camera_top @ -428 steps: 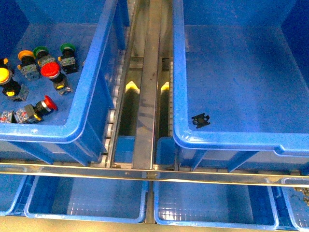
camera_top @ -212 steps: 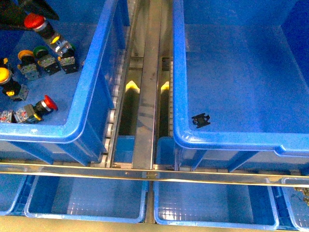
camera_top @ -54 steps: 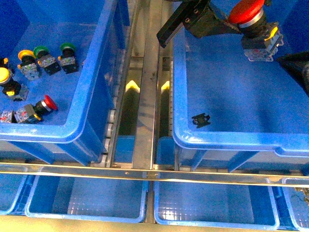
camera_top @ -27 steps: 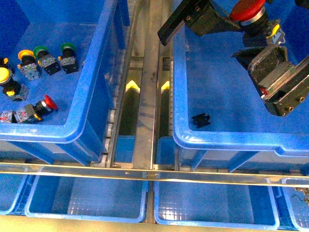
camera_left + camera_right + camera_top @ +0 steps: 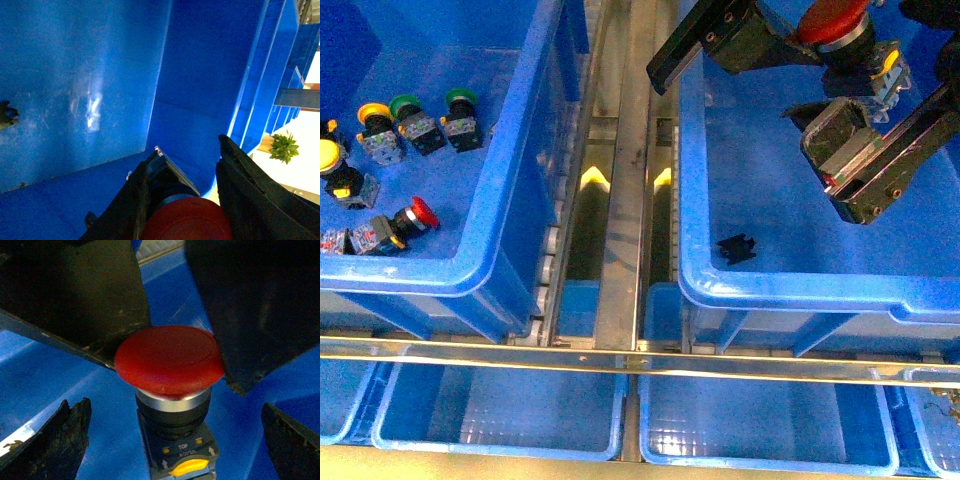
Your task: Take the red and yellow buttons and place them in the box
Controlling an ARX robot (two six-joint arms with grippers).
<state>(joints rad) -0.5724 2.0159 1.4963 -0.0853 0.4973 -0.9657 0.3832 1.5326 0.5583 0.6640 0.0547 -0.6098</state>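
Observation:
A red button (image 5: 832,20) hangs over the back of the box (image 5: 790,290), with my left gripper (image 5: 840,32) shut on its cap. The left wrist view shows that cap (image 5: 185,220) between the black fingers (image 5: 250,195). My right gripper (image 5: 852,168) stands open just in front of it. In the right wrist view the button (image 5: 169,360) hangs between my right gripper's (image 5: 175,440) spread fingertips (image 5: 55,440), apart from them. Another red button (image 5: 415,212) and two yellow ones (image 5: 328,155) (image 5: 372,115) lie in the left bin (image 5: 510,150).
Two green-capped buttons (image 5: 405,105) (image 5: 460,98) sit in the left bin. A small black part (image 5: 736,247) lies on the box floor. A metal rail (image 5: 625,200) runs between the bins. Shallow blue trays (image 5: 500,410) (image 5: 750,420) sit below the front bar.
My left gripper carried the red button from the left bin over to the box. In the last second my right gripper came in from the right, below the held button.

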